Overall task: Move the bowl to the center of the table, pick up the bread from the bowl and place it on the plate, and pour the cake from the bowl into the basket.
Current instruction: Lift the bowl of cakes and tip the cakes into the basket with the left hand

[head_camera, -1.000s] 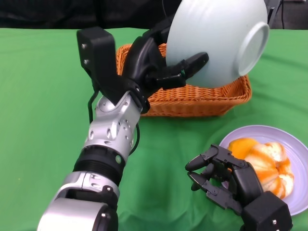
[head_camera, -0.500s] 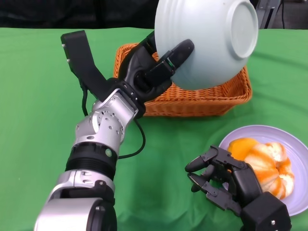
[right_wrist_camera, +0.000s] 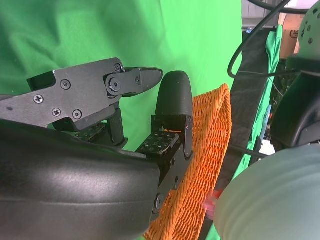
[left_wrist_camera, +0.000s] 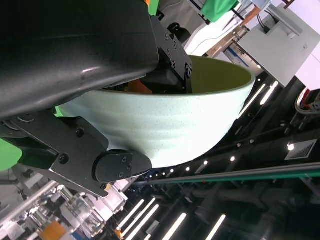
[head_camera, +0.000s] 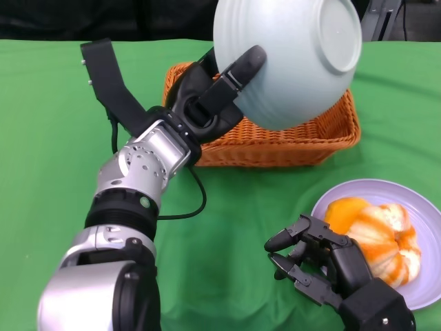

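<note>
My left hand grips the pale green bowl by its rim and holds it tipped almost upside down over the orange wicker basket, its base facing up toward me. The left wrist view shows the bowl clamped between my fingers. The cake is hidden from me. Orange and white bread lies on the lilac plate at the lower right. Just left of the plate, my right hand hovers with its fingers curled apart and nothing in it.
Green cloth covers the table. In the right wrist view the basket wall and the bowl sit beyond my right fingers. A black cable loops beside my left forearm.
My left hand has rolled the bowl further over and shifted it left above the basket, so its base now faces upward. The right hand has barely moved.
</note>
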Controlling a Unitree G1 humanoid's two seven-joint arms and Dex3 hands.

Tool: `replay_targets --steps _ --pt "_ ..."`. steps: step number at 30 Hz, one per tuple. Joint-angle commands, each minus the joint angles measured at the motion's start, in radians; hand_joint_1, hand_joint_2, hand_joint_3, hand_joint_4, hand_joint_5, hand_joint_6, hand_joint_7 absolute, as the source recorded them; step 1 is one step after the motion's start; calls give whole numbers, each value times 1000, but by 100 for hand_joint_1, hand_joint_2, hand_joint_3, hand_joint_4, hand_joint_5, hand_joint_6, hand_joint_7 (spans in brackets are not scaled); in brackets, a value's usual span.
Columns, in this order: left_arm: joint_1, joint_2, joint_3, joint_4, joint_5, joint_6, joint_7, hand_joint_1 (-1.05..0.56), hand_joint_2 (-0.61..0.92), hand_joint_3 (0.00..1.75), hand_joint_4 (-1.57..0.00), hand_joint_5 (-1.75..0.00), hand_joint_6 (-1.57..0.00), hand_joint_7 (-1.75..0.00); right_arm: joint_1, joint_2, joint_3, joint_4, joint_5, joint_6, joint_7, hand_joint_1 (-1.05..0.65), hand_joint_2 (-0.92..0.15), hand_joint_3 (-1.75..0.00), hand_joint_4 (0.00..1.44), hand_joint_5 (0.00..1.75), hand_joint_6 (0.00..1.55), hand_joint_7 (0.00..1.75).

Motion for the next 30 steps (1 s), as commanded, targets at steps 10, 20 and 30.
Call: replay_targets --steps 10,20,30 --pt "-70 16 27 25 -12 3 -41 -12 92 71 -58 -165 -57 -150 -12 -9 1 28 -3 -36 -22 -25 -92 -16 66 144 66 120" --pt "-76 18 17 39 2 -18 -63 -13 88 80 -61 -165 -62 -147 -15 -8 -2 29 16 -31 -3 -26 -92 -16 68 144 67 120" --pt "-82 29 6 35 10 -31 -104 -12 84 85 -59 -169 -62 -150 -17 -9 -4 31 21 -27 9 -28 -92 -16 68 144 67 120"
